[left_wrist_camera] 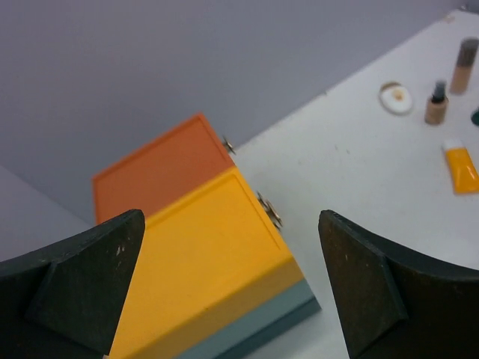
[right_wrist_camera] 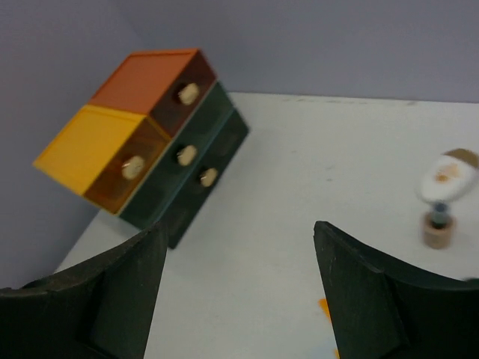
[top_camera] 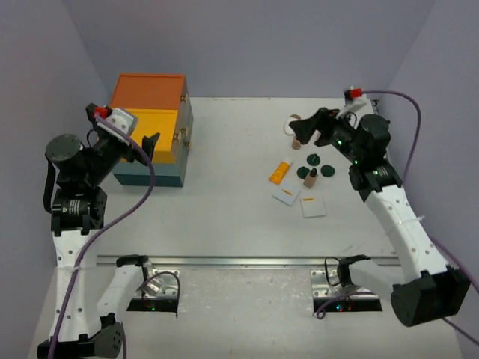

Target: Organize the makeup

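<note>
The left jaws stand spread and empty by the orange, yellow and teal drawer box (top_camera: 150, 127) at the far left of the white surface (top_camera: 224, 217), well apart from the makeup (top_camera: 301, 173). Right of centre lie the orange tube (top_camera: 279, 173), flat white square packets (top_camera: 287, 194) and dark green round discs (top_camera: 314, 158). The right jaws, spread and holding nothing, hover near the tan cylindrical bottle (top_camera: 296, 142) and white round puff (top_camera: 290, 129). The bottle sits outside their gap, and they should go to a drawer knob before closing.

Left hand (top_camera: 150, 143) and right hand (top_camera: 309, 129) both aloft, jaws spread wide, nothing held.
</note>
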Available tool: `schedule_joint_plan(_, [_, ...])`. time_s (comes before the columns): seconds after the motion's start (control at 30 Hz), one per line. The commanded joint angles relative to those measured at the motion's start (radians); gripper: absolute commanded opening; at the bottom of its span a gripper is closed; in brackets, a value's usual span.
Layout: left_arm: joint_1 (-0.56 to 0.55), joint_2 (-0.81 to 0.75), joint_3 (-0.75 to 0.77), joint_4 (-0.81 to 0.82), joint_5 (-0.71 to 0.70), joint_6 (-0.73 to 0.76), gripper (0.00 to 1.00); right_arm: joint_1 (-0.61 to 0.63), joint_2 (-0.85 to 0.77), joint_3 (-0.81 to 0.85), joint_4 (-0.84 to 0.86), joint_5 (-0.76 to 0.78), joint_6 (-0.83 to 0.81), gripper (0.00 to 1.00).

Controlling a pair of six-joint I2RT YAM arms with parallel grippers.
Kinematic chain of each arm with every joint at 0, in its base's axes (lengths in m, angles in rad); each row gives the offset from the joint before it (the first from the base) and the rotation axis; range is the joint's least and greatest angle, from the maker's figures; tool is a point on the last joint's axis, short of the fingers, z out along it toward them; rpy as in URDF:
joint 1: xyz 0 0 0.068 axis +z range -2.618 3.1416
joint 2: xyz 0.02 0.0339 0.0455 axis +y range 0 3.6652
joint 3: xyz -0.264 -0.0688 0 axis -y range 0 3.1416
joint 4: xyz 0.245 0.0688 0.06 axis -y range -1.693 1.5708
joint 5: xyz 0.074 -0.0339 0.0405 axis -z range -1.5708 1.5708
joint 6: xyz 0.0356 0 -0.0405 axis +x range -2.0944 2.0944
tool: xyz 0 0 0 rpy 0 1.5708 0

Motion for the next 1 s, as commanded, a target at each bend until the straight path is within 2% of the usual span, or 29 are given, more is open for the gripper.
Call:
schedule_joint_plan(0.0, [-0.003,0.252,0.236,-0.130,-0.197,-0.063,1.00,0.194,0.232,0.184,0.123,-0.215,0.202,0.80])
schedule_joint_plan(0.13, [0.004,0.415,0.285,-0.140,-0.247,-0.121,1.00,0.293,0.490,0.362,0.223,-0.256,0.373,0.80])
schedule_joint_plan(0.23, [0.024,0.479,0.248,-0.055,-0.281,-0.155,1.00,0.356,0.731,0.499,0.373,-0.298,0.586,0.77])
schedule_joint_plan(0.4, [0.053,0.531,0.197,0.052,-0.320,-0.163,1.00,0.413,1.015,0.716,0.389,-0.281,0.727,0.73])
schedule_joint_plan(0.5, [0.053,0.548,0.170,0.096,-0.340,-0.158,1.00,0.427,1.101,0.771,0.437,-0.270,0.809,0.72])
schedule_joint_plan(0.67, [0.053,0.560,0.040,0.179,-0.371,-0.160,0.99,0.460,1.264,0.892,0.511,-0.278,0.900,0.70])
schedule_joint_plan(0.97, [0.054,0.592,-0.007,0.227,-0.368,-0.158,0.99,0.485,1.343,0.898,0.603,-0.254,1.008,0.64])
